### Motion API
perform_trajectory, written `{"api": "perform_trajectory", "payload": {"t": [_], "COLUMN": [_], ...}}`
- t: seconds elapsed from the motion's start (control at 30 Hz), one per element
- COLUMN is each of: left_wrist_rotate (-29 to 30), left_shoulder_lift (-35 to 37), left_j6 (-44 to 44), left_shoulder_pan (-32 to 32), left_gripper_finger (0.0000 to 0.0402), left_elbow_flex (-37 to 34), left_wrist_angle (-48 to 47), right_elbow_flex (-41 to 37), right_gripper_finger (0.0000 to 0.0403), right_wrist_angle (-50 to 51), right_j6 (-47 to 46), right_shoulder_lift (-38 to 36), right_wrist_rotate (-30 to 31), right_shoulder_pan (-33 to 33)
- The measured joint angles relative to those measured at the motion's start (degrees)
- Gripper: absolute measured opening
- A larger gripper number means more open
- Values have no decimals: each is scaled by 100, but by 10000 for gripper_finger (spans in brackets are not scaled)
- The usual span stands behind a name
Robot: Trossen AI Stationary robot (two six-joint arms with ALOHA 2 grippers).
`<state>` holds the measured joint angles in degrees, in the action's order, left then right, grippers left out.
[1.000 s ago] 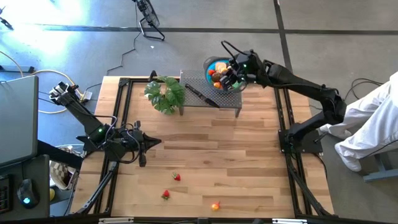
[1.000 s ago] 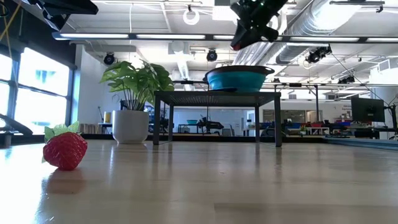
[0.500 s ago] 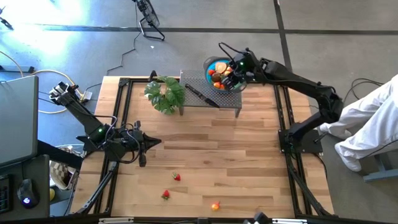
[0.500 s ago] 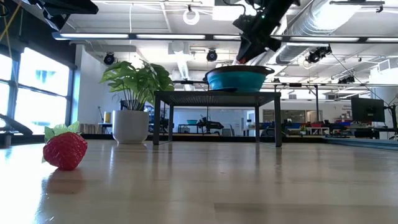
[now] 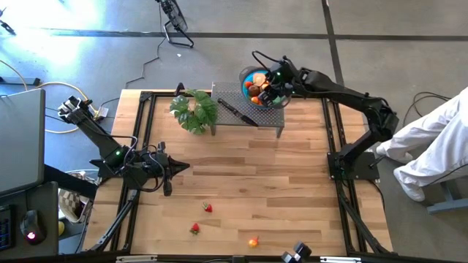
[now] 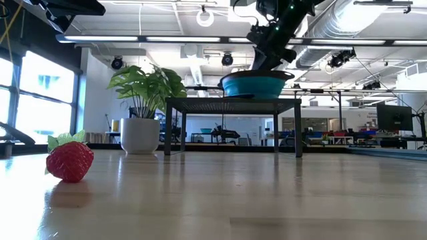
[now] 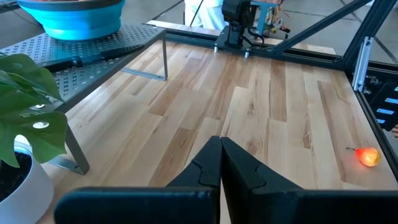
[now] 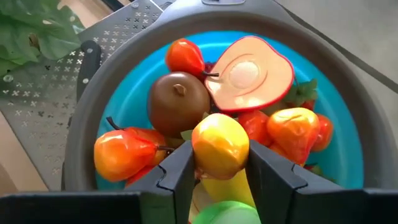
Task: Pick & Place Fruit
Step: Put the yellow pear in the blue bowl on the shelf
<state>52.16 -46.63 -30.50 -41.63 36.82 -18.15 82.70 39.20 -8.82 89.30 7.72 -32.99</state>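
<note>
A blue bowl [image 5: 248,75] holding several toy fruits stands on a perforated metal stand [image 5: 257,115] at the table's far side. My right gripper [image 5: 266,89] reaches down into the bowl from the right, shut on a yellow-orange fruit [image 8: 219,144]. Below it lie a brown kiwi [image 8: 178,102], a halved fruit [image 8: 250,74] and red and orange pieces. Two strawberries [image 5: 208,208] [image 5: 194,229] and an orange fruit [image 5: 253,242] lie on the table near its front edge. My left gripper [image 5: 170,169] hovers shut at the table's left. My right gripper pinches the yellow-orange fruit by its two opposite sides [image 8: 200,149] between its two fingers [image 8: 180,174]. The fingers slant down into the bowl from the table's right side. The fruit sits just over the piled fruits; whether it touches them I cannot tell.
A potted leafy plant [image 5: 194,111] stands left of the stand, and a black-handled knife [image 5: 235,111] lies on the stand beside the bowl. A person in white sits beyond the table's right edge [image 5: 439,139]. Bare wood lies between the stand and the front fruits.
My right gripper has sunk toward the blue bowl and shifted a little toward the table's far left, carrying the yellow-orange fruit down to the bowl's rim level.
</note>
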Motion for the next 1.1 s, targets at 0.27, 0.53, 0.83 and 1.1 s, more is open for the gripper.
{"api": "perform_trajectory", "payload": {"t": [0.27,0.53,0.83,1.1], "left_wrist_rotate": [0,0,-6,-415], "left_shoulder_lift": [0,0,2,2], "left_j6": [7,24,22,-125], "left_shoulder_pan": [0,0,-1,-2], "left_gripper_finger": [0,0,0,0], "left_elbow_flex": [2,0,1,1], "left_wrist_angle": [-2,-54,-179,-175], "right_elbow_flex": [0,0,7,11], "right_gripper_finger": [156,211,224,184], "right_wrist_angle": [-91,-131,-156,-268], "right_j6": [30,130,-314,-811], "right_shoulder_lift": [-41,-290,-914,-1385], "right_wrist_rotate": [-172,21,-465,-1261], "right_shoulder_pan": [128,225,610,1580]}}
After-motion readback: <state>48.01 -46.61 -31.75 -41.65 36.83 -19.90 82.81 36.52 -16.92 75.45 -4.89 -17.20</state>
